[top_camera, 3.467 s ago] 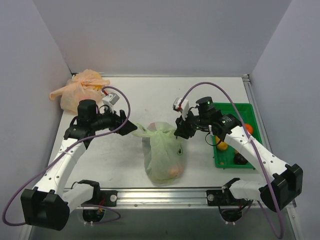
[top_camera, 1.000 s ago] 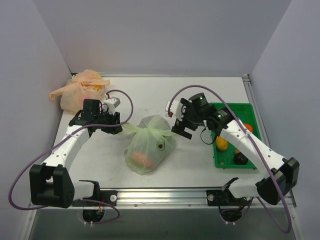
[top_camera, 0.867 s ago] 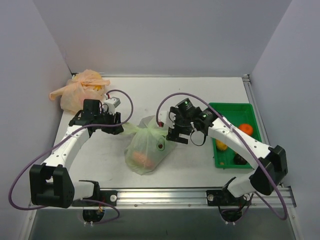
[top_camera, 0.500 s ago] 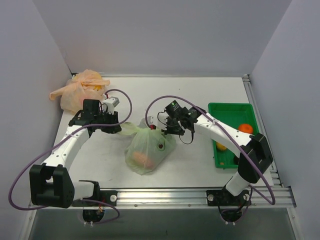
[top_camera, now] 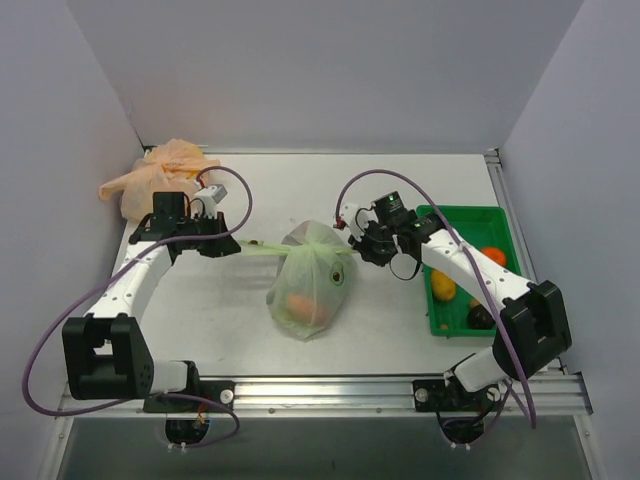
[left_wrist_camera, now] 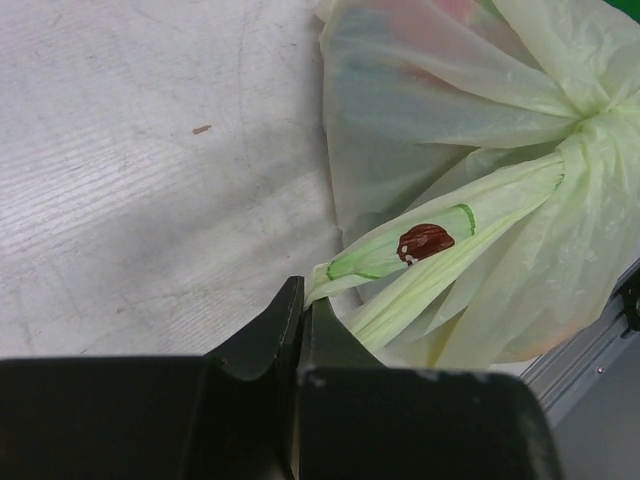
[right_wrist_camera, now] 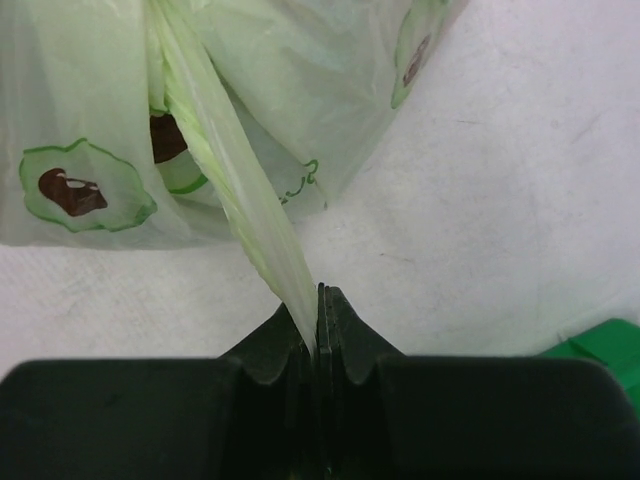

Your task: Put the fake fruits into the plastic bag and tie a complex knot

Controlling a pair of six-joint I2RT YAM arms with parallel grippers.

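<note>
White table point(top_camera: 300, 190) bearing all items; translucent pale green plastic bag point(top_camera: 312, 285), printed with avocado motifs, lying near the table's middle between the two arms, its neck gathered into a twist, its left handle point(left_wrist_camera: 400, 262) and right handle point(right_wrist_camera: 240, 200) drawn out to either side; green tray point(top_camera: 465, 212) by the right edge, apart from the bag; peach-orange bag point(top_camera: 160, 178) in the far left corner; left gripper point(left_wrist_camera: 303, 300), jaws closed tight on the left handle; right gripper point(right_wrist_camera: 321, 300), jaws pinched together on the right handle; orange fruit point(top_camera: 300, 305) visible inside the plastic bag; an orange point(top_camera: 493, 256), a yellow fruit point(top_camera: 444, 286) and a dark piece point(top_camera: 481, 317) in the tray.
</note>
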